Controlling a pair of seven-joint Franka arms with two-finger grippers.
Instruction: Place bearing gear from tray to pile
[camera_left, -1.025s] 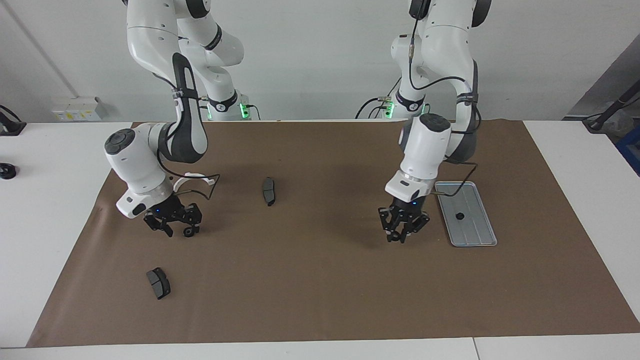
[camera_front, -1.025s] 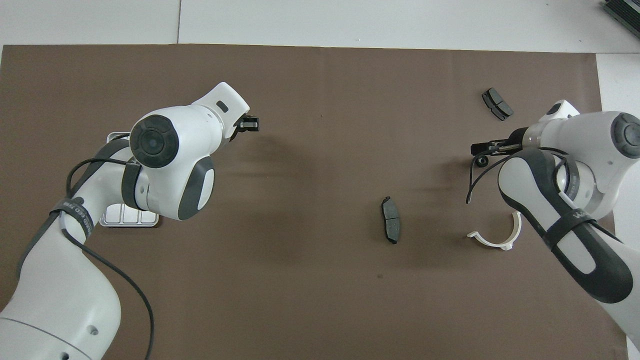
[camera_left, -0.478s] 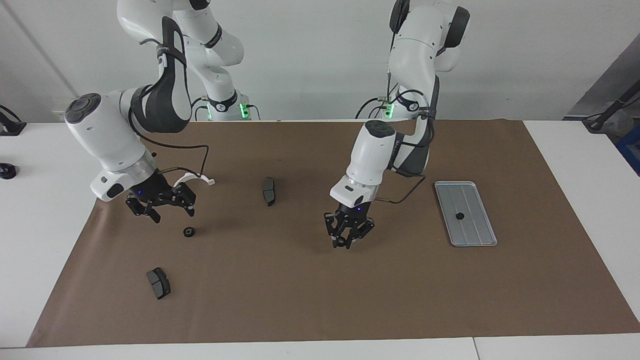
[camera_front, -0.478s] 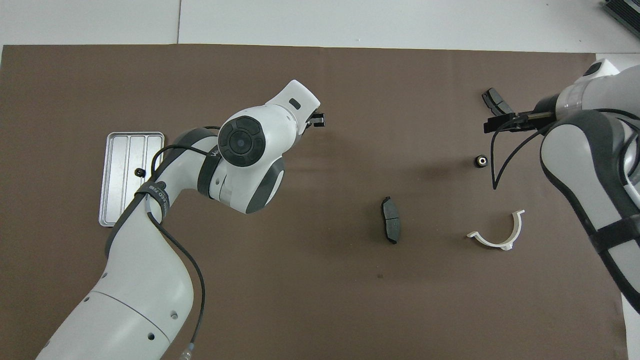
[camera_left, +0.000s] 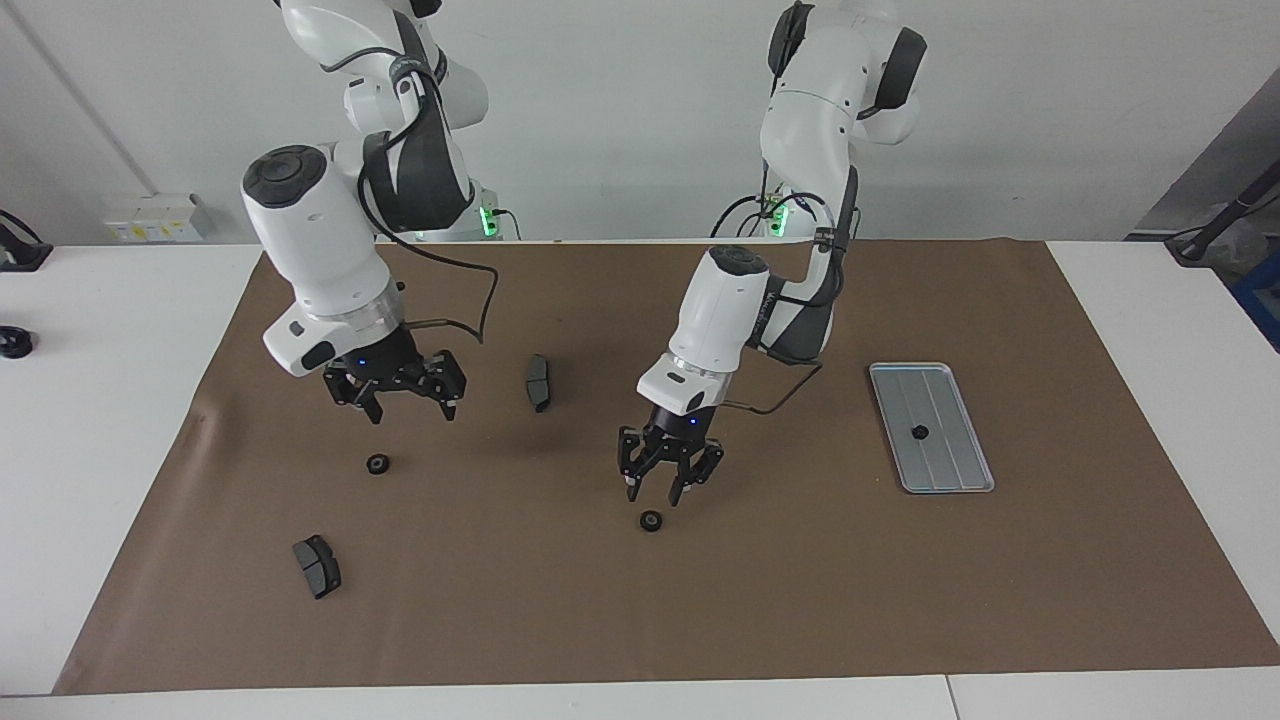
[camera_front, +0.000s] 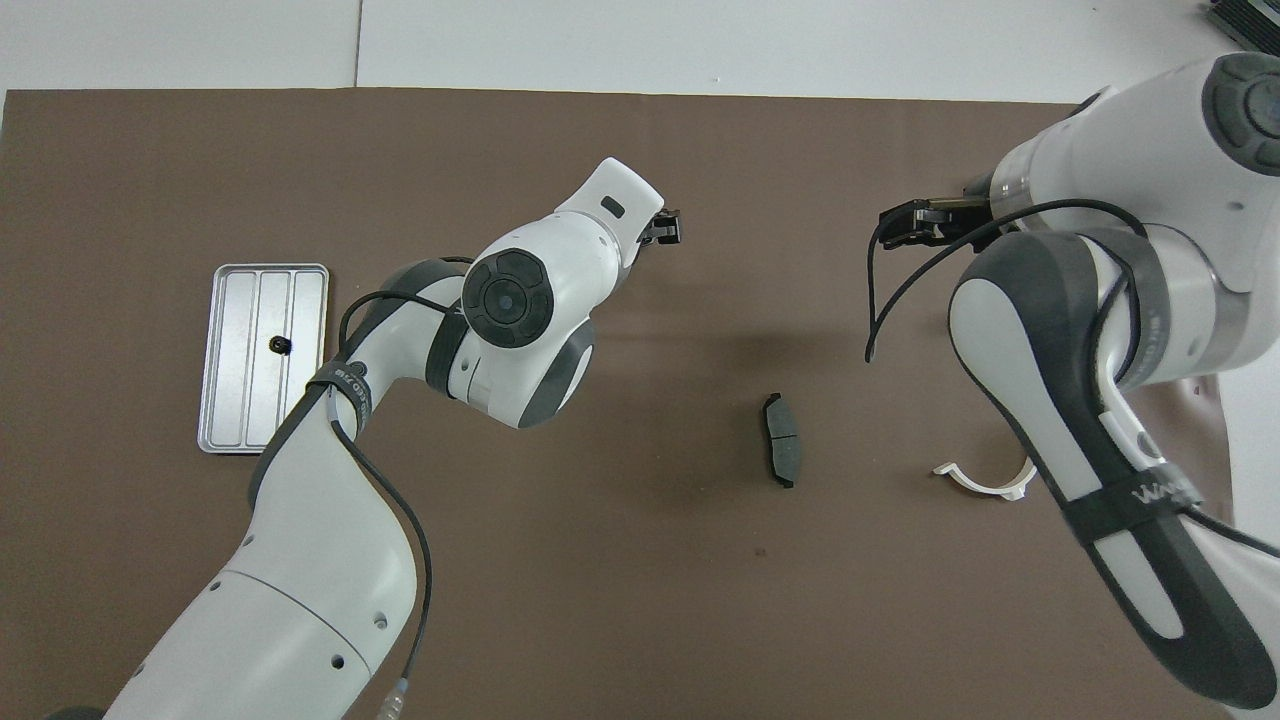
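— Toward mid-bench (camera_left: 1130, 330), facing view first: left claw (camera_left: 655, 488) low over mat (camera_left: 800, 600), fingers apart, gripping nothing. Loose gear (camera_left: 651, 520) flat on mat right beneath, clear of both fingertips.

— Right claw?

— Up over mat toward right arm's end, spread wide, empty. Other gear (camera_left: 377, 463) on mat close below, not touched. On the move, by the look.

— Tray?

— Tray (camera_left: 965, 470) at left arm's end, flat on mat, well apart from both claws. One tray gear (camera_left: 919, 432) resting in it, about midway along.

— Anything else?

— One pad (camera_left: 538, 381) between the claws, second pad (camera_left: 317, 566) farther from robots than other gear. Neither part of the job.

— Overhead now.

— Same reading: tray gear in middle lane; left claw poking out past its wrist, well apart from tray; loose gear hidden under that arm. Other gear covered by right arm; bracket (camera_front: 985, 480) partly hidden beside it.

— Step?

— Likely drop-off done for loose gear, though well apart from other gear, so hardly a tight pile. Fetch of tray gear not yet begun.

— Next?

— Probably lift left claw, swing to tray, centre over tray gear, lower with fingers apart, pinch gently. Small part between ridges: easy to miss or nudge.
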